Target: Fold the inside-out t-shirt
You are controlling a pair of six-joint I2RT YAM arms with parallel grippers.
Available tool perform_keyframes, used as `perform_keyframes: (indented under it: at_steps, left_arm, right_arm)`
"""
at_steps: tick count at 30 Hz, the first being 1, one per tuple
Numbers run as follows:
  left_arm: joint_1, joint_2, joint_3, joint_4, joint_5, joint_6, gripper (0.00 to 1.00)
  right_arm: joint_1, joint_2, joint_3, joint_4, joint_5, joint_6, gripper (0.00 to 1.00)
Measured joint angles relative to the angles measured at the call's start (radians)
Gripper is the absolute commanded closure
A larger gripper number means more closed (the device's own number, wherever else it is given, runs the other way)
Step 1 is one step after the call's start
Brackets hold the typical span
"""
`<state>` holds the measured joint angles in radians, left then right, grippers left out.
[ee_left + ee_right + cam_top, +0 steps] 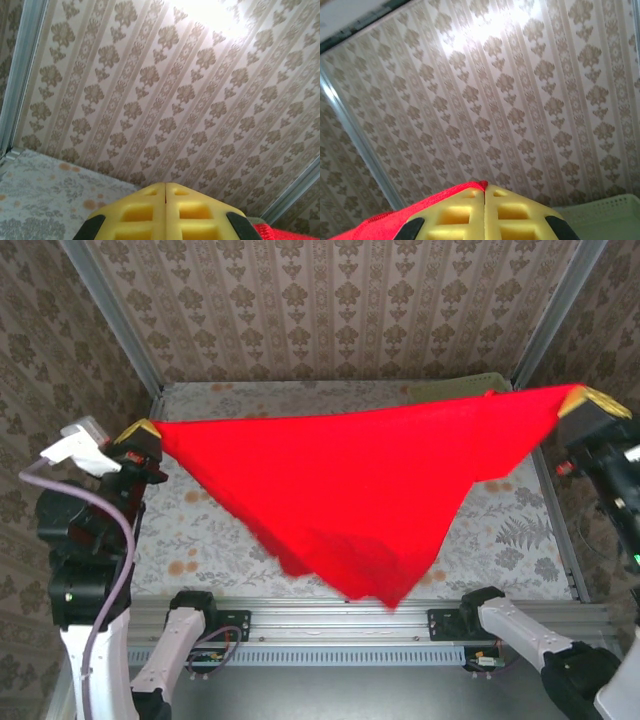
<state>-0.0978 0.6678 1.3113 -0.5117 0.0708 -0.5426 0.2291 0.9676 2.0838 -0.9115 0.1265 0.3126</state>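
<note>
Red soft cloth t-shirt hangs in the air above the desk, stretched into a broad, downward-pointing triangle between the two arms. Its upper edge runs nearly straight and taut from the left claw at the left side up to the right claw at the far right, while the loose lower part sags in gentle folds to a blunt tip over the desk's near edge. The left claw, with blocky yellow ribbed fingers, is pressed fully together on one corner of the shirt; in the left wrist view the left claw shows only a thin seam between its pads, and a strip of red hem with a knitted texture lies at the lower right. The right claw is likewise clamped tight, and a red stitched edge of the shirt rises right into the seam between its yellow fingers. A pale floral patterned cover lies flat over the desk. Behind the shirt, at the far right of the desk, sits a pale green perforated plastic basket, its lattice rim just visible. Beige damask-striped wallpaper lines the enclosure, framed by smooth grey metal posts.
</note>
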Motion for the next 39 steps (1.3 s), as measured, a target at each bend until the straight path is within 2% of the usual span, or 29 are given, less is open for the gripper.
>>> perform_keyframes:
  at_steps: [6,9,12,16,18,19,20,22,24,26,28,30,32,36,39]
  left_arm:
    - [-0.001,0.267,-0.105,0.039,-0.022,0.000,1.00]
    - [-0.002,0.430,-0.183,0.075,-0.043,0.000,1.00]
    - [-0.002,0.575,-0.239,0.108,-0.064,0.000,1.00]
    - [0.007,0.803,-0.208,0.177,-0.084,0.000,0.99]
    - [0.020,0.956,-0.135,0.189,-0.089,0.000,0.97]
    - [0.029,1.027,-0.090,0.192,-0.092,0.000,0.89]
    - [0.040,1.091,-0.045,0.191,-0.094,-0.001,0.78]
    - [0.069,1.212,0.059,0.182,-0.094,-0.001,0.59]
    - [0.093,1.302,0.170,0.138,-0.094,0.002,0.43]
    - [0.111,1.359,0.273,0.090,-0.096,0.019,0.27]
    - [0.119,1.362,0.328,0.039,-0.105,0.032,0.19]
    - [0.116,1.324,0.336,0.003,-0.114,0.044,0.18]
    - [0.107,1.260,0.311,-0.017,-0.124,0.048,0.16]
    - [0.078,1.117,0.228,-0.040,-0.126,0.057,0.09]
    - [0.071,1.107,0.221,-0.043,-0.119,0.068,0.05]
  right_arm:
    - [0.000,0.233,-0.193,0.117,0.060,-0.003,1.00]
    - [0.000,0.378,-0.328,0.194,0.045,0.001,1.00]
    - [0.000,0.549,-0.392,0.252,0.008,0.008,1.00]
    - [0.000,0.826,-0.356,0.330,-0.013,0.012,1.00]
    - [-0.003,1.005,-0.230,0.320,-0.005,0.012,1.00]
    - [-0.006,1.103,-0.137,0.309,-0.002,0.012,1.00]
    - [-0.010,1.177,-0.053,0.291,0.002,0.012,0.91]
    - [-0.023,1.349,0.175,0.239,0.004,0.015,0.59]
    - [-0.036,1.474,0.393,0.173,0.008,0.016,0.36]
    - [-0.047,1.553,0.568,0.103,0.021,0.013,0.28]
    - [-0.053,1.556,0.634,0.038,0.041,0.010,0.26]
    - [-0.056,1.501,0.592,0.010,0.061,0.006,0.25]
    - [-0.046,1.381,0.411,0.026,0.074,-0.005,0.23]
    - [0.034,1.054,-0.101,0.129,0.074,-0.023,0.21]
    - [0.106,0.885,-0.343,0.192,0.034,-0.006,0.21]
